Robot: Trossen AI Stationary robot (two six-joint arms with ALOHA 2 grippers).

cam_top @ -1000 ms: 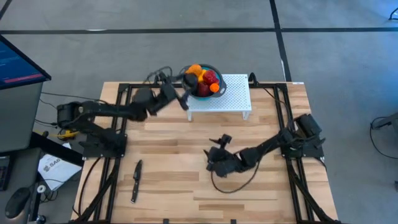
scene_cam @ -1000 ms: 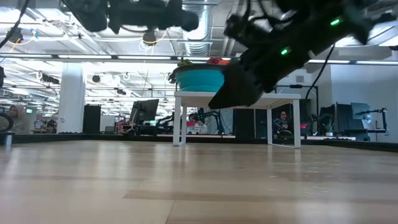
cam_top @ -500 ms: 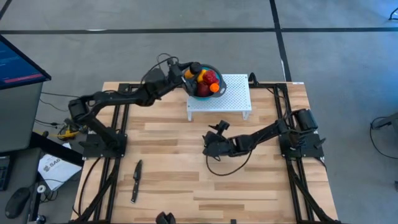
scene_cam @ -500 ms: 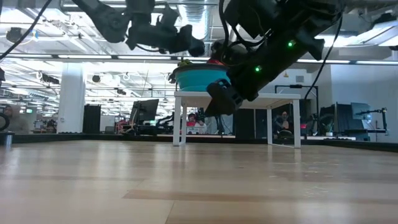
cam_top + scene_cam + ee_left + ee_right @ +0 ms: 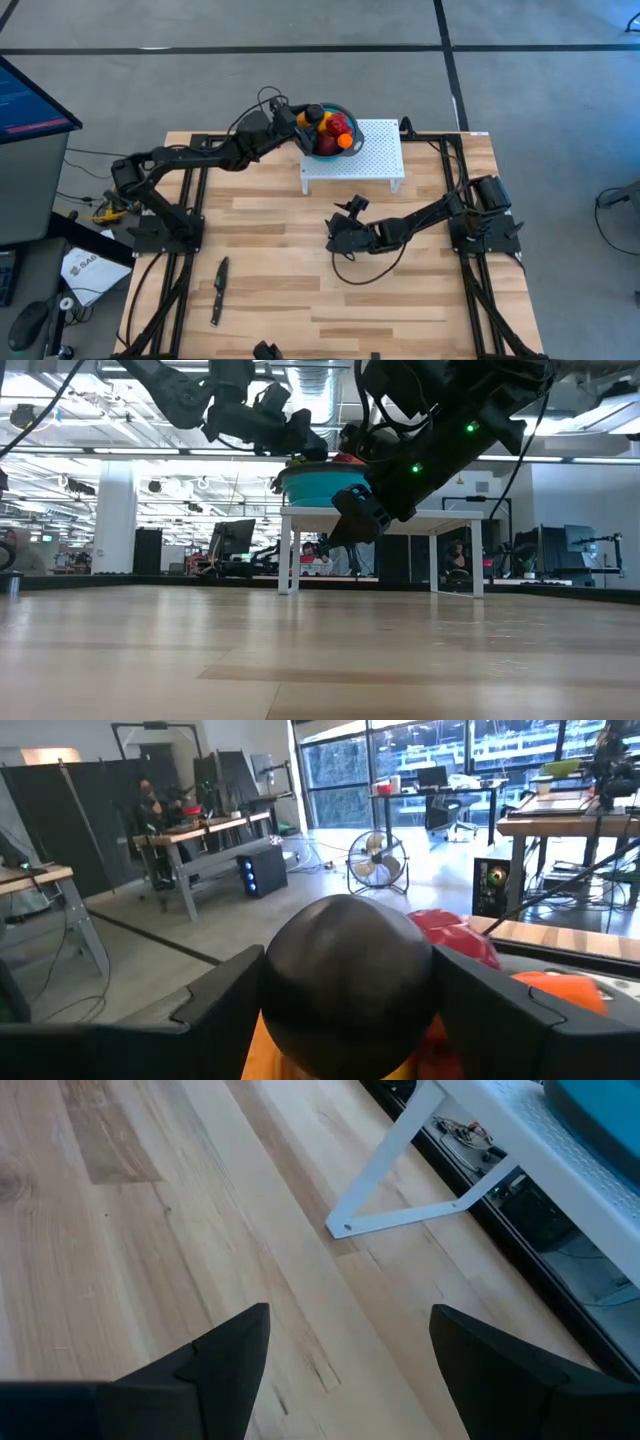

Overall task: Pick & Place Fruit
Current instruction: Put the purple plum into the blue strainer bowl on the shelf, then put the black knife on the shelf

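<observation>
1. Wooden table (image 5: 300, 260), high view: blue bowl (image 5: 344, 112) of fruit (image 5: 338, 127) sits on a white perforated stand (image 5: 375, 155) at the far edge. Left gripper (image 5: 305, 116) is over the bowl's near rim. Right gripper (image 5: 335, 238) hangs mid-table, apart from the stand. Black knife (image 5: 218, 291) lies near the left front.
2. Low view: bowl (image 5: 322, 485) on the stand (image 5: 380, 515); left gripper (image 5: 300, 442) just above the rim, right gripper (image 5: 358, 510) in front of it.
3. Left wrist view: open fingers (image 5: 220, 1005) around a near-black round fruit (image 5: 348, 980), not gripping it; red and orange fruit lie behind.
4. Right wrist view: fingers (image 5: 225, 1345) spread wide, nothing between; bare wood and a stand leg (image 5: 400, 1165) beyond.
</observation>
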